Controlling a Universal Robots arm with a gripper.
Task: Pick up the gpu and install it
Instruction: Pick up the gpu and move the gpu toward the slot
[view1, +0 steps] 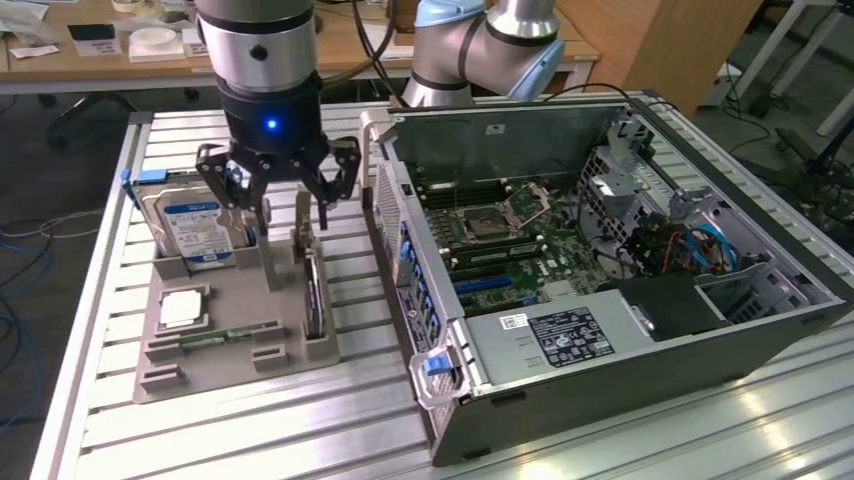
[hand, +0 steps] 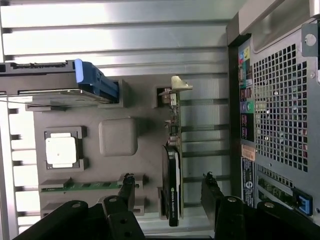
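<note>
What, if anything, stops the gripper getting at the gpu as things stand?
Likely nothing, so yes: the open gripper hangs above the gpu, which stands on edge in its holder, with its fingers either side and nothing between.

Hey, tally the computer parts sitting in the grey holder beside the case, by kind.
Hard drive: 1
gpu: 1
Processor chip: 1
Memory stick: 1
Total: 4
</note>
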